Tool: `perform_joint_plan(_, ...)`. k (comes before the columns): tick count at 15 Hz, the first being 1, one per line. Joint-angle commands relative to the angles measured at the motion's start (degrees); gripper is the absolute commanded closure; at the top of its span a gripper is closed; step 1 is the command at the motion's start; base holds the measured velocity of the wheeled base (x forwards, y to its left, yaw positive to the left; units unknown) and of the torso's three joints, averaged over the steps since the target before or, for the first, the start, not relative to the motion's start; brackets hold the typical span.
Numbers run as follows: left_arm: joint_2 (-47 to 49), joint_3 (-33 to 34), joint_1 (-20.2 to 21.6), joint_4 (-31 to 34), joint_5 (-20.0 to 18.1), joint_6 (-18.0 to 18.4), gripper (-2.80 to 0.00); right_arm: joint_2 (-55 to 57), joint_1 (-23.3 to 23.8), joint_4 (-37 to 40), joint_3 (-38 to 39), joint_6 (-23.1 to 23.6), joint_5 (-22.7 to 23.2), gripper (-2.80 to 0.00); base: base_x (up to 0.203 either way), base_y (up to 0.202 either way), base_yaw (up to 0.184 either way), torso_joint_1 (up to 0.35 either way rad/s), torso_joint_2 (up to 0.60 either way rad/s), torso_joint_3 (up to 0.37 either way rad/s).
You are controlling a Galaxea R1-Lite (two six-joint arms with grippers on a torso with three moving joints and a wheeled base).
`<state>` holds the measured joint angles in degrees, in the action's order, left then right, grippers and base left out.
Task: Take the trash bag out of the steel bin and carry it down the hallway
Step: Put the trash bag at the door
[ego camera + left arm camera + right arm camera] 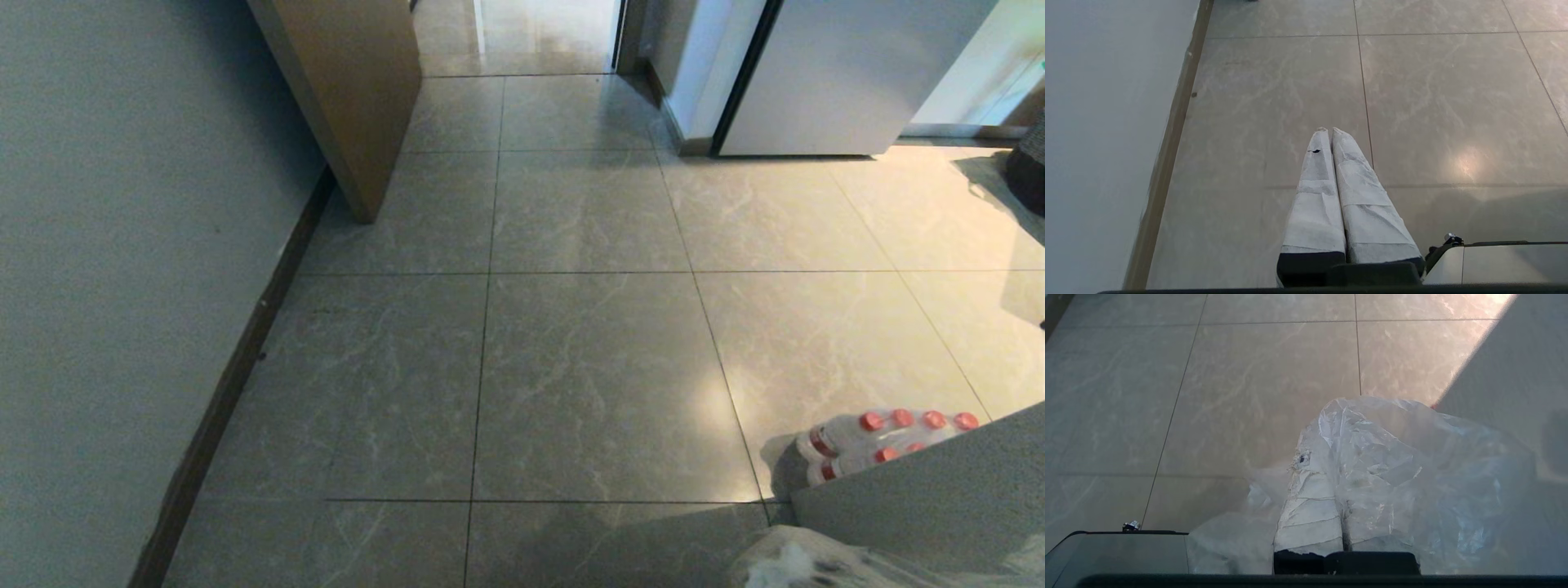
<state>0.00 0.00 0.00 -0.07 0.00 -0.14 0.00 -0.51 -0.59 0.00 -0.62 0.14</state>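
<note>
Crinkly clear trash bag (1392, 465) held over glossy marbled hallway (588, 367) tiles

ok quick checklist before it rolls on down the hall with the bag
1. Right end effector shut on the thin clear crinkly plastic trash bag: ok.
2. Bag off the glossy grey-beige marbled tile floor: cannot tell; its bottom is out of view.
3. Left end effector shut, holding nothing: ok.
4. Tiles straight ahead free of obstacles: ok.
5. Shrink-wrapped pack of red-capped clear bottles on the floor to the right, beside the path: ok, but keep the bag away from it.
6. Brown wooden door panel juts in on the left ahead: clearance cannot tell.
</note>
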Motion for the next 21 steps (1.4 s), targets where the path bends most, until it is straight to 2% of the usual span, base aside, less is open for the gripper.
perform_joint_plan(1,0.00,0.00,0.00,-0.01,0.00,-0.03,0.00,0.09,-0.02,-0.02,0.09,0.01,0.04,0.00,0.188,0.000,0.001,0.002,0.00,0.002)
perform_joint_plan(21,0.00,0.00,0.00,-0.01,0.00,0.06,0.00,0.03,-0.02,-0.02,0.09,0.01,0.04,0.00,0.191,0.000,0.000,0.002,0.00,0.003)
